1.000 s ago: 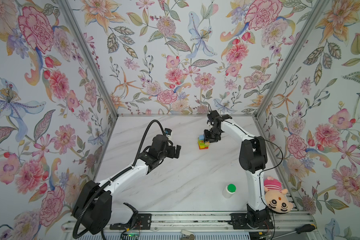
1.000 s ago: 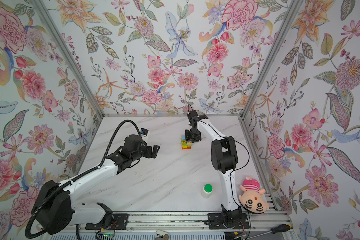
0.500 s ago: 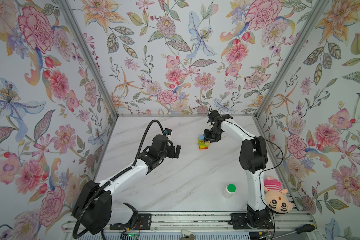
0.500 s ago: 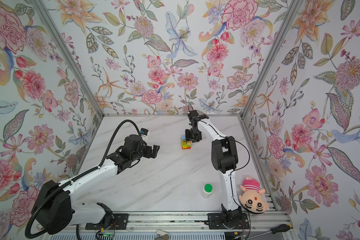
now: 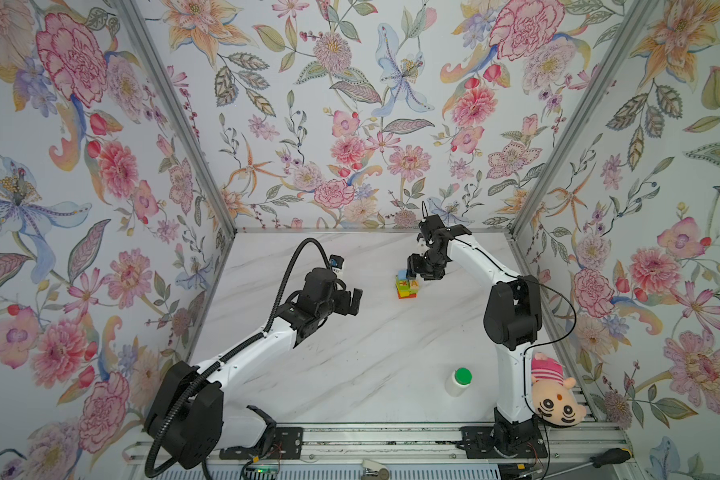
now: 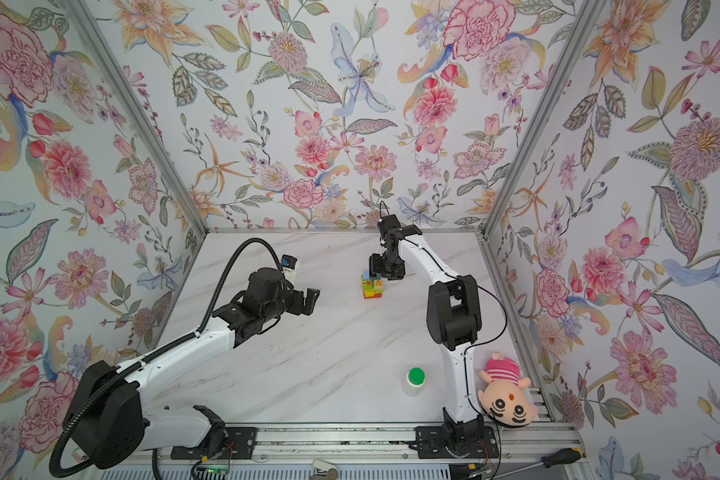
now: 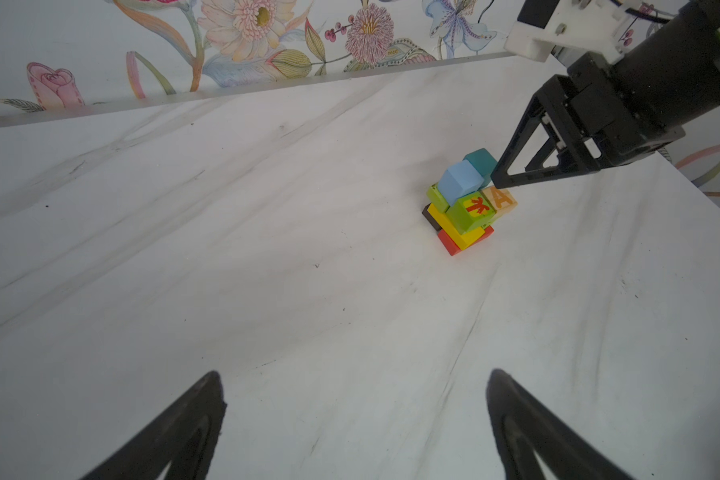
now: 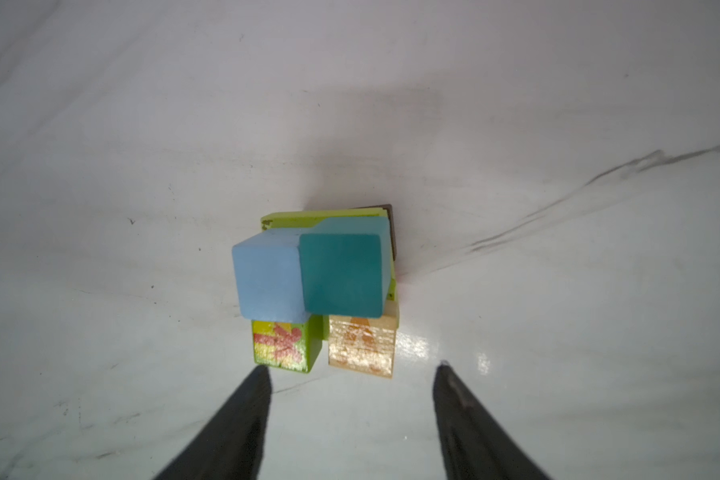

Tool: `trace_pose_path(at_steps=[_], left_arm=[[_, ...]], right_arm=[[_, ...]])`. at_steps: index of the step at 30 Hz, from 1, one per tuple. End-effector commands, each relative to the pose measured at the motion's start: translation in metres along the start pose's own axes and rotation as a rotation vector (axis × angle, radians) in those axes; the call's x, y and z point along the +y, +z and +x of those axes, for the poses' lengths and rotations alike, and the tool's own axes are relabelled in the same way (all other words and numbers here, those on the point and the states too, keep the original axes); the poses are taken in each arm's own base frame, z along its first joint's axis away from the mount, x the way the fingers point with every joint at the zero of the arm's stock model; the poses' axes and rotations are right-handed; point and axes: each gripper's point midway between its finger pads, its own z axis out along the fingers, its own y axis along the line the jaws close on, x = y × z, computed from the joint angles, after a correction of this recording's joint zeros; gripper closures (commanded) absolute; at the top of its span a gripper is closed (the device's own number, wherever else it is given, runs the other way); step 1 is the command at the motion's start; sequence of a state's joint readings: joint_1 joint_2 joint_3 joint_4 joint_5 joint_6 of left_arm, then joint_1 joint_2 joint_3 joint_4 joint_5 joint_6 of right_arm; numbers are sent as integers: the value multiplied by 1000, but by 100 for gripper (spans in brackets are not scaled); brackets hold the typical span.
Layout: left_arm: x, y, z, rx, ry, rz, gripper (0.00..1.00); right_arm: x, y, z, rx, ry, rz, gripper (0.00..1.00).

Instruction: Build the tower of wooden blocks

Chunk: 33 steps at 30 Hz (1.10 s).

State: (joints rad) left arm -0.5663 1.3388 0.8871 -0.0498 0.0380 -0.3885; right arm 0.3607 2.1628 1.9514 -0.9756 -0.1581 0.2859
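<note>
Right hand (image 8: 352, 368) has spread open, tower (image 8: 341, 270) just below.

I'm looking at a robot test cell in a lab, not a lived-in room. Flowered wallpaper panels (image 5: 350, 124) close three sides, joined by bare aluminium posts (image 5: 177, 120) slanting through the upper left and upper right in both top views. The left arm (image 5: 246, 349) and right arm (image 5: 510, 382) are bolted to a slotted metal rail (image 5: 391, 442) along the bottom edge, fronting a marble-look counter (image 5: 371, 353). A screwdriver (image 5: 607, 457) lies at lower right.
</note>
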Motion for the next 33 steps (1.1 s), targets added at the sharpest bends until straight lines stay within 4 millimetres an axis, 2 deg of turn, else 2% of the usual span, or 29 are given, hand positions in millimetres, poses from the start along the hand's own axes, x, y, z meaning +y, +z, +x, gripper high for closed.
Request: trace_pose_path(at_steps=[1, 5, 14, 19, 26, 33], left_arm=[[6, -2, -12, -20, 19, -23, 1], [5, -4, -12, -19, 28, -19, 1], [7, -10, -9, -12, 45, -26, 1], [9, -12, -6, -6, 48, -35, 1], [11, -12, -4, 0, 50, -42, 1], [12, -10, -3, 4, 45, -43, 1]], right_arm=[[10, -18, 7, -12, -38, 4, 11], [12, -14, 14, -1, -54, 63, 4], [19, 11, 28, 54, -43, 107, 4], [12, 18, 29, 66, -35, 139, 4], [10, 24, 26, 75, -29, 132, 6], [9, 29, 25, 89, -32, 125, 12]])
